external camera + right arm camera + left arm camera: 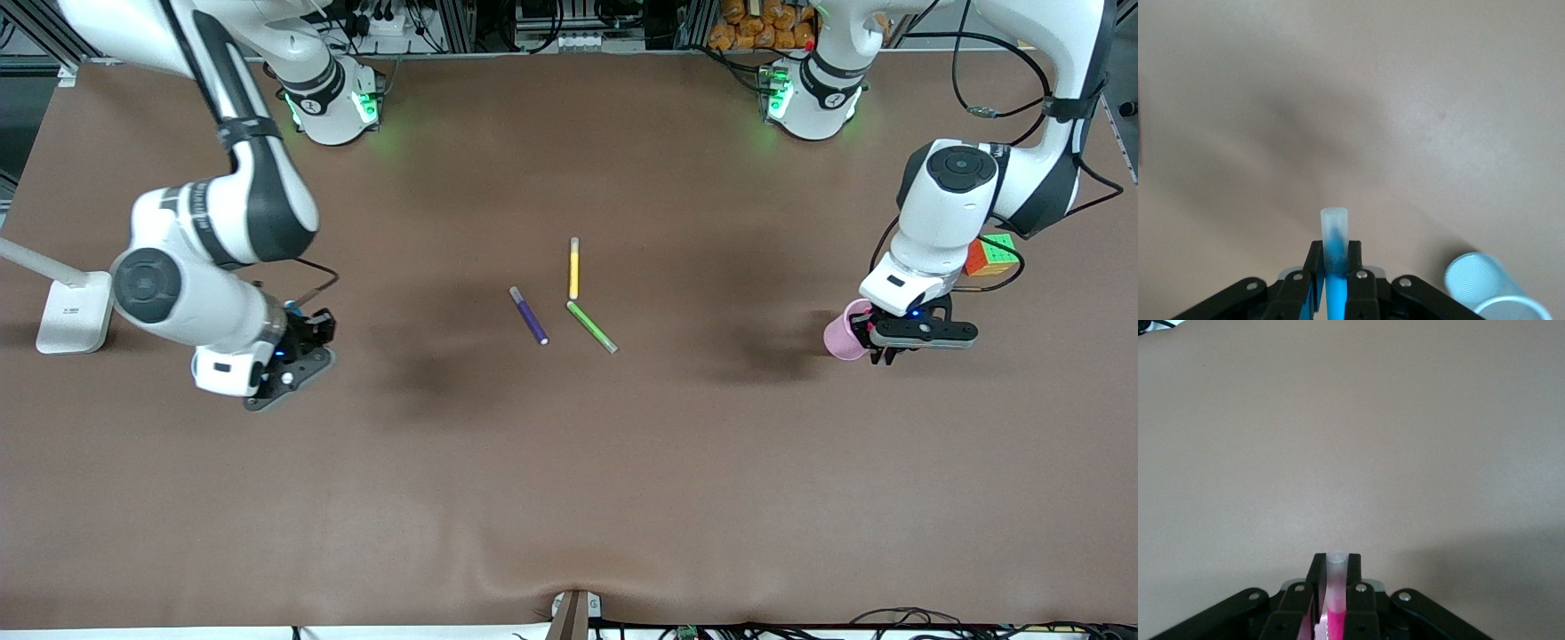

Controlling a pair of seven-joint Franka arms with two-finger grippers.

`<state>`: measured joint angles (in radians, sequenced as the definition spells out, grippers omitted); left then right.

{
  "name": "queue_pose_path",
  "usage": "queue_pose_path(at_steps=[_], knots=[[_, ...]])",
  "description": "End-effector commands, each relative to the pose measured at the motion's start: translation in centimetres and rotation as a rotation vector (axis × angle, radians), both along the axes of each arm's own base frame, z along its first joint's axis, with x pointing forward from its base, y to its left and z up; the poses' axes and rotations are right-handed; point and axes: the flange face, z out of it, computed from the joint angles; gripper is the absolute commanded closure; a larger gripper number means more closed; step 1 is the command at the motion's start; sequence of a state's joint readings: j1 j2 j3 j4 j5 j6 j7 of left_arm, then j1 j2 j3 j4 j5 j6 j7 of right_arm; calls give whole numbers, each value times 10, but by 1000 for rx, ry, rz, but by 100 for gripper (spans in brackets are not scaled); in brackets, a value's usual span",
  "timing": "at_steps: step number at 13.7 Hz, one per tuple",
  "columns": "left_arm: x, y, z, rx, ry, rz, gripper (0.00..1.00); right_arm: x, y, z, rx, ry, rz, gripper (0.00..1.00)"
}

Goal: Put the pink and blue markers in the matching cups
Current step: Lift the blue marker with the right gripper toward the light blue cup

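My left gripper (880, 345) is shut on the pink marker (1336, 617), whose pale end sticks out between the fingers in the left wrist view. It hangs right over the pale pink cup (843, 331), which stands at the left arm's end of the table. My right gripper (316, 331) is shut on the blue marker (1336, 293), pale end out, raised over the right arm's end of the table. The light blue cup (1485, 287) shows only in the right wrist view, below that gripper. In the front view the right arm hides it.
A purple pen (530, 316), a yellow pen (574, 268) and a green pen (592, 327) lie at the table's middle. A colour cube (991, 255) sits by the left arm. A white stand (76, 311) is at the right arm's end.
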<state>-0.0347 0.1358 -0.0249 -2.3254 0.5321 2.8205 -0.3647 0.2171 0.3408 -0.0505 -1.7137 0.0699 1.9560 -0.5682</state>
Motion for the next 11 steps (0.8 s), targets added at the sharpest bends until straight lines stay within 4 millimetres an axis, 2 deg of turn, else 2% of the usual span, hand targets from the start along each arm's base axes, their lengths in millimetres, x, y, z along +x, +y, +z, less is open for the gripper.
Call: queue_pose_path(at_steps=[1, 4, 6, 7, 8, 9, 11], knots=[[-2, 12, -12, 4, -18, -22, 100, -3, -34, 9, 59, -12, 157, 100], [-3, 12, -13, 2, -16, -18, 98, -3, -83, 3, 168, -29, 280, 100], [-3, 12, -16, 1, -12, -17, 71, -8, -126, -11, 281, -55, 334, 100], [-3, 11, -17, -1, -11, -13, 48, -12, -140, -18, 321, -63, 357, 100], [-3, 11, -18, -1, -8, -13, 10, -16, -149, -23, 347, -71, 382, 100], [-3, 11, -18, 0, -9, -15, 0, -17, -159, -25, 363, -82, 406, 100], [0, 11, -11, 1, -22, -16, 0, -18, -178, -27, 414, -129, 459, 100]])
